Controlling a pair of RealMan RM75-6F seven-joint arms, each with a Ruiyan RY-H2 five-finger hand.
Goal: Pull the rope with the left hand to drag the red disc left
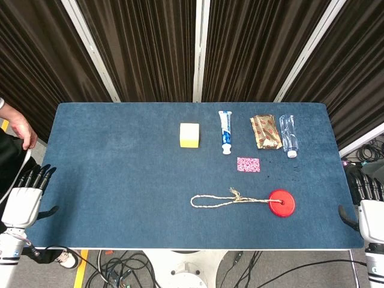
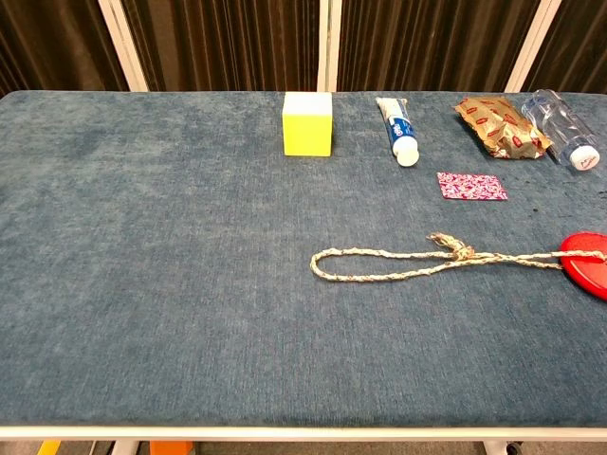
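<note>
The red disc (image 1: 281, 203) lies flat on the blue counter (image 1: 120, 180), toward its right front part; in the chest view only the disc's left portion shows at the right frame edge. The rope (image 1: 231, 200) is attached to the disc and runs leftward from it across the counter, passing through a knot near its middle and ending in a long, narrow closed loop that lies flat on the cloth. Just behind the rope, a small patterned pink card (image 1: 248, 164) lies flat. Farther back, a row of objects stands along the rear of the counter: a yellow block (image 1: 189, 135) with a pale top at the left, a white and blue tube (image 1: 225, 131) with its cap pointing forward, a brown and red snack wrapper (image 1: 266, 131), and a clear plastic bottle (image 1: 288, 135) lying on its side with its white cap toward the front. The left hand (image 1: 27, 195) hangs off the counter's front left corner, well apart from the rope, its fingers extended and slightly spread and holding nothing. The right hand (image 1: 367, 201) sits beyond the counter's front right corner, partly cut by the frame edge, fingers extended and empty. A person's hand (image 1: 21, 129) appears at the left frame edge, beside the counter.
</note>
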